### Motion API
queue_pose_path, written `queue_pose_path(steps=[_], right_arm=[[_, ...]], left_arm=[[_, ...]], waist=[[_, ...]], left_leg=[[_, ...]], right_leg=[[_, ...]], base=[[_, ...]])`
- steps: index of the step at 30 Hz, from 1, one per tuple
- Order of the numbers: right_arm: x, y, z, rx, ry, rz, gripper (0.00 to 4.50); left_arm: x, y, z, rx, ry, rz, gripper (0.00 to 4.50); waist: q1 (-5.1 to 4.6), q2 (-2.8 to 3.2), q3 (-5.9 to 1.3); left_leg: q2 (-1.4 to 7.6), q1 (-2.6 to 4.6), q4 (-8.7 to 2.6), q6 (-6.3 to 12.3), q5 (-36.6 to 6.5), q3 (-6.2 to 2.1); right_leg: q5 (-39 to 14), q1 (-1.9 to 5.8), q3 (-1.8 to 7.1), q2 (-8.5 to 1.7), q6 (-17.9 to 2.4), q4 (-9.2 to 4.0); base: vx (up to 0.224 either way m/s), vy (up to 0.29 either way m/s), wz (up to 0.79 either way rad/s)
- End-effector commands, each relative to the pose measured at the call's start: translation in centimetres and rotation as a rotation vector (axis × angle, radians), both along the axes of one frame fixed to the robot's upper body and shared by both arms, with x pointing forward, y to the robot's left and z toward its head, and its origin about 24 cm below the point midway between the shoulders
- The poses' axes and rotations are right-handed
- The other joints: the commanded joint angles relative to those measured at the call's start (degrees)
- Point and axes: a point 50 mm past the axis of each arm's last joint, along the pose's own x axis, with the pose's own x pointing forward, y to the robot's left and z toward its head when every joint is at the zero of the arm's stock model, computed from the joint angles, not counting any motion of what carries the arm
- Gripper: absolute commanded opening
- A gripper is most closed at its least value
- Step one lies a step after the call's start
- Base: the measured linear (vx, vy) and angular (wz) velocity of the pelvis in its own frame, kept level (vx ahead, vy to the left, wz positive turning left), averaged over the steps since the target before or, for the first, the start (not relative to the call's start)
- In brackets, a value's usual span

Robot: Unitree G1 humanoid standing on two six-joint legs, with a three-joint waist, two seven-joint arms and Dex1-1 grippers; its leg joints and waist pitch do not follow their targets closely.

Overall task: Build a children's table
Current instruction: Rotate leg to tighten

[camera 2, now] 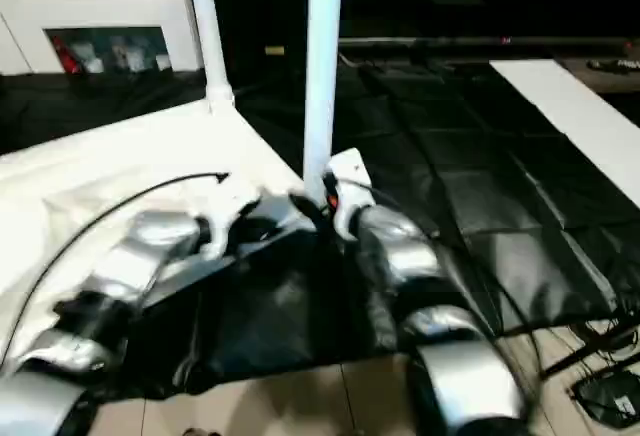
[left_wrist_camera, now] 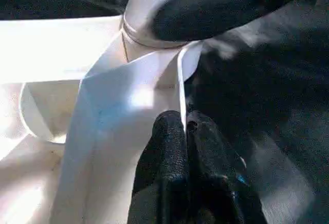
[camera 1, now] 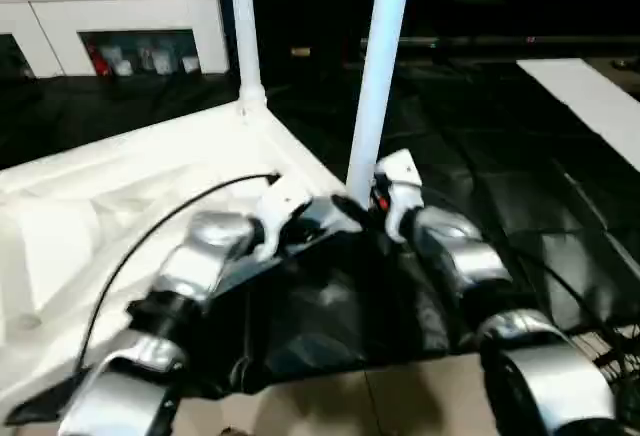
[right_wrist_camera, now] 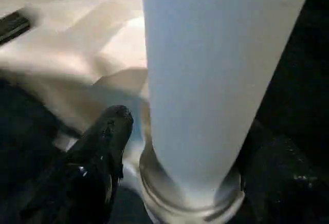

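White plastic everywhere here: the table top (camera 1: pixel 120 196) lies upside down on the black floor mat (camera 1: pixel 500 206), and nearest us the left gripper (left_wrist_camera: pixel 186 131) has its jaws pinched shut on the thin corner wall to hold it. Just past that, the right gripper (right_wrist_camera: pixel 180 157) stands with its jaws spread on either side of the near leg (camera 1: pixel 378 76) right above the socket, not clamping it, so I'd check that leg is fully seated and straight before backing off. Further back, the far leg (camera 1: pixel 243 26) already stands upright in its corner.
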Motion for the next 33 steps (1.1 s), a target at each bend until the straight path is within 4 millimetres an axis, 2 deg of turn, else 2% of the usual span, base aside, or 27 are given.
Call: queue_pose_path(steps=[1, 2, 3, 5, 7, 9, 11, 13, 14, 15, 18, 21, 24, 25, 28, 30, 31, 33], right_arm=[[-2.1, 2.4, -1.8, -0.034, 0.102, 0.233, 3.26], [-2.3, 2.3, -1.8, -0.034, 0.109, 0.251, 3.26], [-2.3, 2.2, -1.8, -0.034, 0.112, 0.261, 3.26], [-2.7, 1.9, -1.8, -0.031, 0.127, 0.306, 3.26], [-3.7, 0.9, -1.8, -0.041, 0.161, 0.446, 3.26], [-3.9, 0.7, -1.8, -0.042, 0.169, 0.47, 3.26], [-4.1, 0.6, -1.7, -0.046, 0.172, 0.489, 3.26], [-4.3, 0.5, -1.7, -0.051, 0.177, 0.519, 2.91], [-4.4, 0.5, -1.6, -0.055, 0.184, 0.538, 2.91], [-4.5, 0.5, -1.6, -0.055, 0.189, 0.556, 2.86], [-4.6, 0.5, -1.5, -0.057, 0.194, 0.571, 2.51], [-5.0, 0.3, -1.6, -0.083, 0.205, 0.624, 2.36], [-5.3, 0.2, -1.6, -0.094, 0.208, 0.642, 2.17], [-5.3, 0.3, -1.6, -0.089, 0.207, 0.64, 2.14], [-4.9, 1.2, -1.5, -0.054, 0.172, 0.564, 2.07], [-4.5, 1.6, -1.6, -0.044, 0.149, 0.503, 2.07], [-3.7, 2.5, -1.8, -0.018, 0.129, 0.372, 2.02], [-3.5, 2.7, -1.9, -0.015, 0.127, 0.33, 2.0]], left_arm=[[-0.6, -2.7, 1.8, -0.067, -0.056, -0.18, 0.0], [-0.6, -2.6, 1.8, -0.066, -0.051, -0.189, 0.0], [-0.7, -2.5, 1.8, -0.065, -0.048, -0.194, 0.0], [-0.9, -2.2, 1.8, -0.058, -0.036, -0.213, 0.0], [-1.4, -1.0, 1.9, -0.036, -0.007, -0.256, 0.0], [-1.5, -0.8, 1.9, -0.028, 0.0, -0.265, 0.0], [-1.7, -0.5, 1.8, -0.019, 0.014, -0.279, 0.0], [-1.9, 0.0, 1.7, -0.007, 0.035, -0.296, 0.0], [-1.9, 0.3, 1.7, 0.0, 0.048, -0.3, 0.0], [-1.9, 0.5, 1.7, 0.008, 0.056, -0.306, 0.0], [-1.8, 0.7, 1.7, 0.011, 0.06, -0.306, 0.0], [-1.7, 1.0, 1.9, 0.009, 0.068, -0.307, 0.0], [-1.8, 1.0, 2.0, 0.009, 0.076, -0.311, 0.0], [-1.8, 0.9, 2.0, 0.004, 0.077, -0.314, 0.0], [-1.5, 0.5, 2.2, -0.018, 0.048, -0.273, 0.0], [-1.3, 0.3, 2.2, -0.023, 0.033, -0.246, 0.0], [-0.9, -0.4, 2.2, -0.046, 0.013, -0.177, 0.0], [-0.9, -0.6, 2.2, -0.049, 0.007, -0.16, 0.0]], waist=[[0.08, 0.16, -4.27], [0.14, -0.48, -4.19], [0.48, -0.19, -4.12], [0.81, -0.03, -3.86], [1.13, -0.55, -3.85], [1.23, -0.38, -3.75], [1.24, -0.45, -3.75], [1.25, -0.54, -3.7], [1.24, -0.26, -3.65], [1.22, -0.54, -3.64], [1.34, -0.46, -3.7], [1.37, -0.23, -3.75], [1.42, -0.31, -3.84], [1.4, -0.18, -3.83], [1.4, -0.46, -3.85], [1.26, -0.58, -3.69], [0.95, -0.67, -3.49], [0.79, -0.64, -3.38]], left_leg=[[1.53, 1.31, -3.41, 2.55, -16.8, -0.04], [1.54, 1.42, -3.46, 2.62, -17.2, 0.05], [1.65, 1.6, -3.48, 2.39, -17.7, 0.05], [1.78, 1.62, -3.68, 1.87, -19.2, 0.06], [1.8, 1.69, -3.8, 1.31, -20.3, -0.12], [1.84, 1.65, -3.86, 1.31, -20.7, -0.03], [1.76, 1.84, -3.85, 0.52, -21.7, -0.13], [1.72, 1.91, -3.92, 0.09, -22.2, -0.24], [1.68, 1.9, -3.96, -0.11, -22.6, -0.3], [1.63, 1.86, -3.93, -0.12, -22.6, -0.24], [1.71, 1.88, -3.94, -0.1, -22.1, -0.26], [1.72, 1.91, -3.99, -0.31, -22.0, -0.27], [1.7, 1.85, -3.95, -0.15, -21.4, -0.23], [1.65, 1.88, -3.95, -0.16, -21.4, -0.21], [1.64, 1.86, -3.88, -0.02, -21.1, -0.19], [1.63, 1.86, -3.94, -0.31, -21.9, -0.28], [1.51, 2.04, -3.93, -1.12, -23.5, -0.43], [1.44, 2.23, -3.9, -1.75, -24.3, -0.59]], right_leg=[[-12.4, 2.6, 2.83, -2.82, -13.3, -4.27], [-13.1, 2.52, 2.8, -2.79, -13.3, -4.44], [-14.5, 2.41, 2.83, -2.93, -13.2, -4.39], [-16.7, 2.24, 2.9, -2.94, -12.3, -4.66], [-19.4, 2.41, 2.84, -3.05, -11.1, -4.88], [-20.4, 2.15, 2.97, -3.04, -10.6, -4.9], [-21.7, 1.98, 2.99, -3.11, -10.6, -5.02], [-22.7, 1.97, 2.97, -3.18, -10.4, -5.14], [-23.2, 1.98, 2.95, -3.13, -10.2, -5.2], [-23.5, 1.98, 2.98, -3.12, -10.0, -5.28], [-22.8, 1.96, 3.02, -3.15, -10.3, -5.14], [-21.6, 2.0, 3.01, -3.02, -10.5, -5.04], [-20.3, 2.12, 3.04, -3.06, -11.0, -4.87], [-19.9, 2.11, 3.01, -2.98, -11.2, -4.83], [-19.9, 2.14, 3.02, -3.05, -11.3, -4.81], [-22.1, 2.03, 3.0, -3.18, -10.7, -4.99], [-25.7, 1.78, 2.93, -3.3, -9.8, -5.37], [-28.4, 1.64, 2.8, -3.43, -9.0, -5.64]], base=[[0.0, 0.0, 0.0], [0.0, 0.0, 0.0], [0.0, 0.0, 0.0], [0.0, 0.0, 0.0], [0.0, 0.0, 0.0], [0.0, 0.0, 0.0], [0.0, 0.0, 0.0], [0.0, 0.0, 0.0], [0.0, 0.0, 0.0], [0.0, 0.0, 0.0], [0.0, 0.0, 0.0], [0.0, 0.0, 0.0], [0.0, 0.0, 0.0], [0.0, 0.0, 0.0], [0.0, 0.0, 0.0], [0.0, 0.0, 0.0], [0.0, 0.0, 0.0], [0.0, 0.0, 0.0]])
